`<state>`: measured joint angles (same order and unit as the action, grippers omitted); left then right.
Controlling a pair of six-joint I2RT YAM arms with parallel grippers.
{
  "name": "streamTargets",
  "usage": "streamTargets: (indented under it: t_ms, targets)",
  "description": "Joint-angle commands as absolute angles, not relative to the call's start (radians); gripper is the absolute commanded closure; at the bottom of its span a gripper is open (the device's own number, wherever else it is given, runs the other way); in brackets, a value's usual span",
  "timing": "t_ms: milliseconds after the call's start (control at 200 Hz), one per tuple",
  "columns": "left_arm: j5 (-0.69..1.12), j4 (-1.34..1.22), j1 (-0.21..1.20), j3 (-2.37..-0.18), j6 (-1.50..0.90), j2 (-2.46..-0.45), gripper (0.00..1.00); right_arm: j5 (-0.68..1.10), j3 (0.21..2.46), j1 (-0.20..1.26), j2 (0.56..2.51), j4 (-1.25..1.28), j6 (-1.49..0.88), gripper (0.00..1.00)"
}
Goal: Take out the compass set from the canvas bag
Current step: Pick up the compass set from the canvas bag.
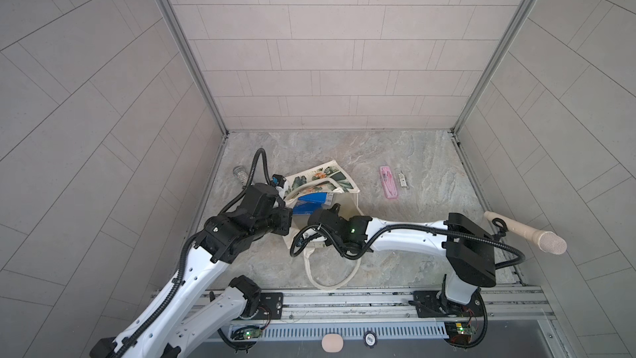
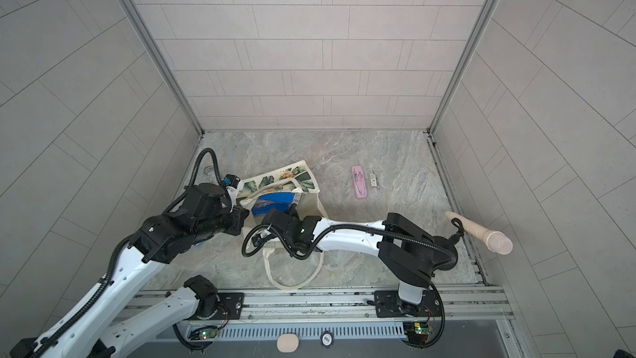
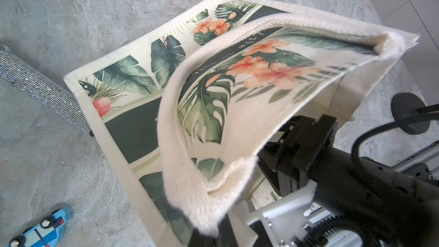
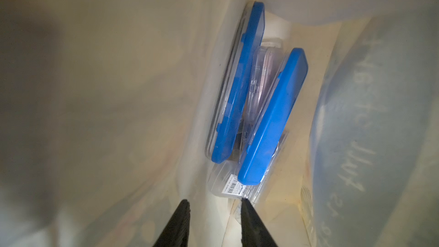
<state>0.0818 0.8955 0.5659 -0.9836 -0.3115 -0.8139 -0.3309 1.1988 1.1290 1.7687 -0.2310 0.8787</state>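
Observation:
The cream canvas bag (image 1: 344,198) with its leaf and flower print (image 3: 209,105) lies left of the table's middle, its mouth facing the front. My left gripper (image 3: 209,234) is shut on the bag's upper rim and holds the mouth lifted. My right gripper (image 4: 215,201) is inside the bag, open, with nothing between its fingers. Just ahead of it lie two blue compass set cases (image 4: 240,84) (image 4: 273,115), with a pinkish case (image 4: 262,77) wedged between them. A clear pack with a barcode (image 4: 231,186) sits by one fingertip. In both top views a blue case (image 1: 311,201) (image 2: 273,201) shows in the bag's mouth.
A pink case (image 1: 389,181) and a small clear pack (image 1: 402,179) lie on the table right of the bag. A glittery silver cylinder (image 1: 241,175) lies left of the bag. A blue toy car (image 3: 42,226) sits near it. A cream microphone (image 1: 526,234) rests at the right edge. One bag handle (image 1: 330,284) loops toward the front rail.

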Motion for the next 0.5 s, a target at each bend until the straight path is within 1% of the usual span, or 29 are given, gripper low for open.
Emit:
streamTargets:
  t_ms: [0, 150, 255, 345, 495]
  targets:
    - [0.098, 0.891, 0.569, -1.027, -0.299, -0.805, 1.0, -0.281, 1.234, 1.098, 1.776, -0.194, 0.818, 0.62]
    - [0.104, 0.892, 0.569, -1.028, -0.3, -0.804, 1.0, -0.151, 1.231, 1.047, 1.75, -0.169, 0.706, 0.61]
    - [0.103, 0.897, 0.57, -1.03, -0.299, -0.802, 1.0, -0.065, 1.183, 1.019, 1.705, -0.109, 0.64, 0.61]
    - [0.1, 0.902, 0.57, -1.033, -0.296, -0.799, 1.0, -0.005, 1.14, 1.017, 1.662, -0.086, 0.64, 0.61]
    - [0.095, 0.913, 0.57, -1.039, -0.287, -0.8, 1.0, 0.039, 1.081, 1.017, 1.59, -0.084, 0.645, 0.64]
